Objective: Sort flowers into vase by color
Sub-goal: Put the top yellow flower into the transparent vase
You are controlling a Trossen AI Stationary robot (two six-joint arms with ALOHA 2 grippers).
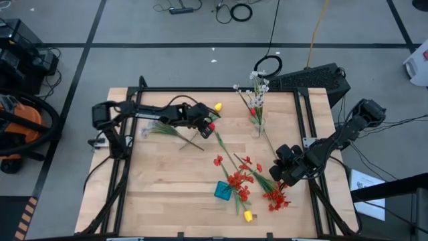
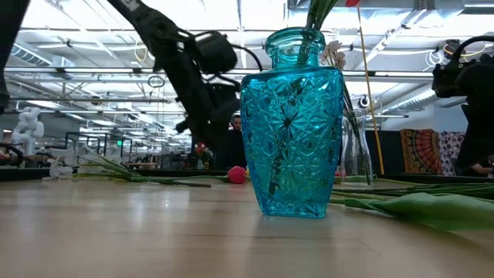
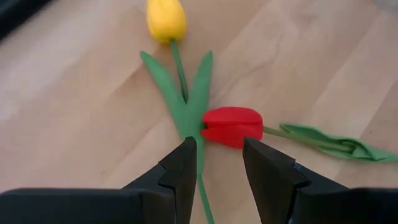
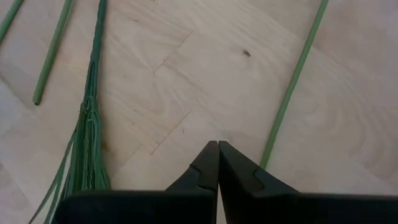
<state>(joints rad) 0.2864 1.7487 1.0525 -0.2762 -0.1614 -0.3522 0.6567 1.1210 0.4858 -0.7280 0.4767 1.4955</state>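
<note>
Left claw (image 3: 217, 163) open just behind red tulip (image 3: 231, 126).

left gripper (image 3: 217, 163) hovers low with fingers parted; right gripper (image 4: 217, 158) has fingers pressed together.

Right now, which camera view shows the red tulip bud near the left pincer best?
The left wrist view: the red tulip bud lies large and clear on the wooden table, just ahead of the open left pincer. The high view shows it as a small red spot. The low view shows a distant reddish blob. The right wrist view misses it.
</note>
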